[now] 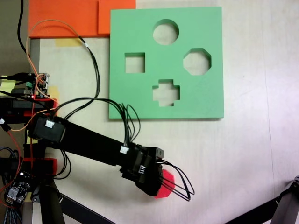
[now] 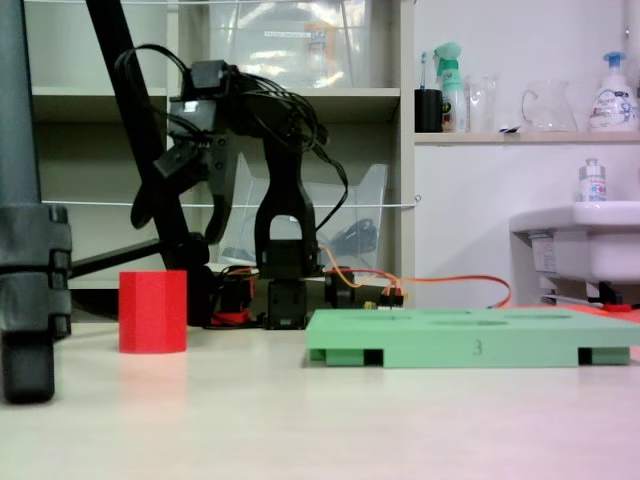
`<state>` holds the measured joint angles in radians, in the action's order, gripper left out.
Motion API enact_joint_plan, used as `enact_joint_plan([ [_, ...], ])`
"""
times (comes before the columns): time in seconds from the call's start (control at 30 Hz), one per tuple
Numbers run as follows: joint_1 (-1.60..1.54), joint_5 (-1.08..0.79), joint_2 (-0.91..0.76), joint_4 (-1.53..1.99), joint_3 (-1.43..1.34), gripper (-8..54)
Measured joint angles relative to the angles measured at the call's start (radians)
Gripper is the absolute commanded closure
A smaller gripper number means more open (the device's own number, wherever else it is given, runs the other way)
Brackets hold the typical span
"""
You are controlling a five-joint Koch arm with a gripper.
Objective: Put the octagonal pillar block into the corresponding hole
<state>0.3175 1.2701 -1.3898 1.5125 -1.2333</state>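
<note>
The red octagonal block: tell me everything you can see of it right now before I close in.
The small bright red eight-sided pillar block stands upright on the pale tabletop, flat top up, matte and uniform in colour. In a fixed view from the side it sits apart from the square green foam board, with nothing touching it; the black claw hangs above it, open. From above, the claw covers most of the block, leaving one red edge showing.

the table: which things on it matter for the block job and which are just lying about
For the job: red block, eight-sided hole in the green board, hand.

Lying about: orange foam pieces, round hole, square hole, cross hole.
</note>
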Motion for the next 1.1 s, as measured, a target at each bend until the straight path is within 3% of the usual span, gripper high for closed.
enact_joint_plan([
  [0.33, 0.064, -0.118, 0.118, 0.025, 0.0, 0.0],
  [0.4, 0.084, -0.129, 0.126, 0.026, 0.0, -2.3],
  [0.8, 0.101, -0.137, 0.163, 0.026, 0.0, -2.5],
  [1.1, 0.083, -0.249, 0.222, 0.021, 0.026, -2.3],
])
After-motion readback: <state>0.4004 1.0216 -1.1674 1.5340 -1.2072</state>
